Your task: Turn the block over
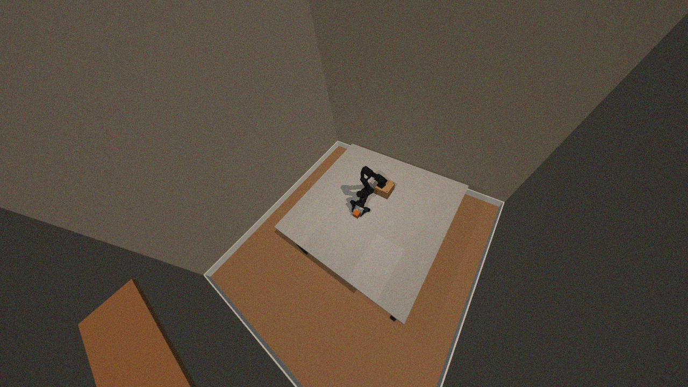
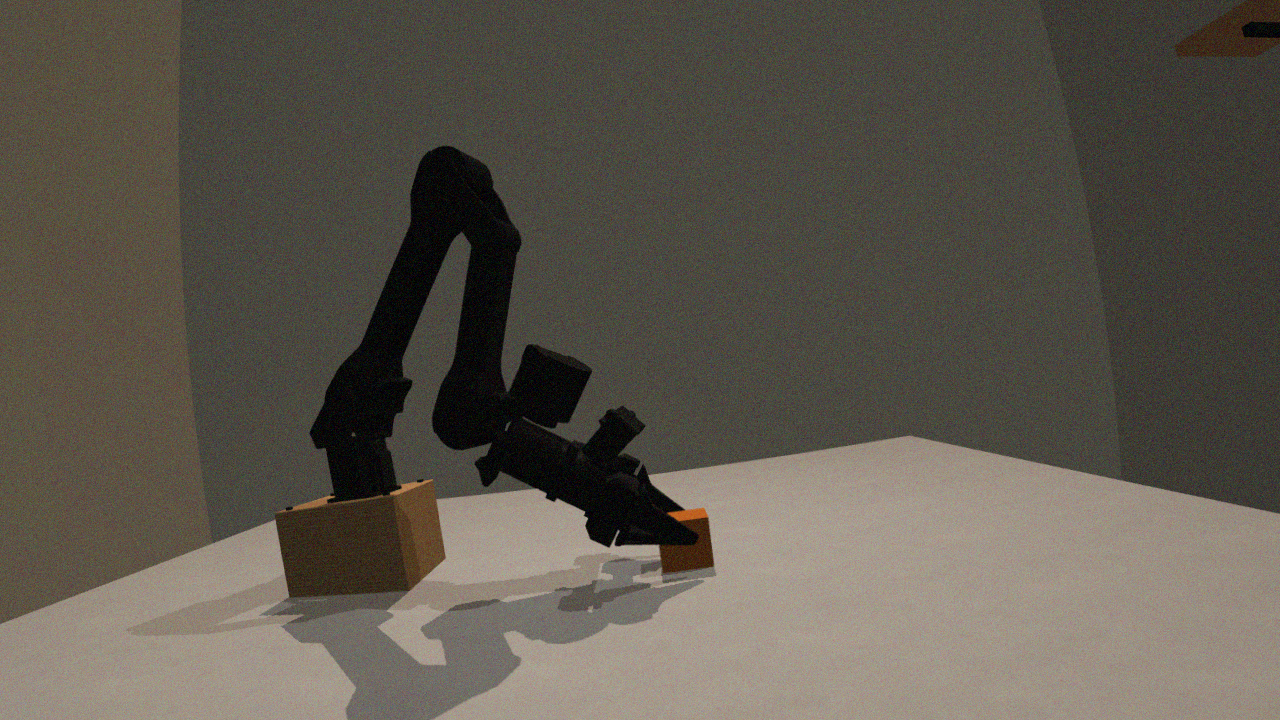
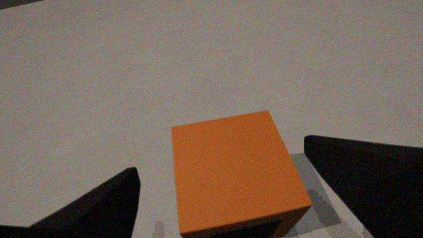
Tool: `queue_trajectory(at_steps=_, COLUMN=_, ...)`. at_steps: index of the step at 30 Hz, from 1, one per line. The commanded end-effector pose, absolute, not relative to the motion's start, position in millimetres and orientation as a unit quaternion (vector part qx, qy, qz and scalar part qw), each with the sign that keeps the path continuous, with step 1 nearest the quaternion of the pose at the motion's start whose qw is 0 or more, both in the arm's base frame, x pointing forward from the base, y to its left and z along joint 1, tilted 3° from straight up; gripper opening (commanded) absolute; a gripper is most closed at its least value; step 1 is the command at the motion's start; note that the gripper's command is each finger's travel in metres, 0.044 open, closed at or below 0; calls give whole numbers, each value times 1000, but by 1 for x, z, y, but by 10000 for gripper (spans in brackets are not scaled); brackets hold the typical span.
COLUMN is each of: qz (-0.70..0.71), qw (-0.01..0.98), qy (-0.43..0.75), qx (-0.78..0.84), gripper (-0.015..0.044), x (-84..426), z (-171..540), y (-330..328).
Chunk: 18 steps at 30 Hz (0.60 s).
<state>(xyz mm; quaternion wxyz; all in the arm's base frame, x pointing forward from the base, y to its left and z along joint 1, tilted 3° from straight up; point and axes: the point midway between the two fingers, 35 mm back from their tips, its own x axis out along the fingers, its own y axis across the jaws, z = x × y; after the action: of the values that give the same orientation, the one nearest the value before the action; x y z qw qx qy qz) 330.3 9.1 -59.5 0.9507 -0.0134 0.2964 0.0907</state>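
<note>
The orange block [image 1: 356,214] [image 2: 687,558] [image 3: 231,172] stands upright on the pale table [image 1: 413,216] [image 2: 939,591] [image 3: 132,73], with a plain orange face on top. A dark mark [image 3: 249,231] shows at the bottom edge of the wrist view, on the side face towards the arm; the rest of that face is cut off. My gripper [image 1: 357,212] [image 2: 689,525] [image 3: 224,160] is open wide and slants down from the arm's side. Its fingers stand on either side of the block, with gaps to both in the wrist view. The block's underside is hidden.
The arm's wooden base [image 1: 383,190] [image 2: 344,555] stands on the table behind the gripper. The table's near edge [image 1: 336,278] lies well beyond the block in the top view. An orange panel [image 1: 129,336] [image 2: 1221,40] is off to the side, away from the table.
</note>
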Motion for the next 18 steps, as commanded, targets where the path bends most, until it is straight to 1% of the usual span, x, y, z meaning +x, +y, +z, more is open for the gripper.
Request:
queue_trajectory(at_steps=1, qz=87, qw=938, qy=336, qx=-20, gripper=440, x=346, z=-51, y=7)
queue_trajectory(at_steps=8, qz=83, qw=891, qy=445, qx=-30, gripper=440, x=342, z=-18, y=5)
queue_trajectory(at_steps=12, qz=81, qw=885, qy=458, qx=-38, gripper=440, x=341, z=7, y=5)
queue_trajectory(at_steps=18, qz=83, qw=855, qy=510, qx=-41, gripper=440, x=318, z=19, y=5)
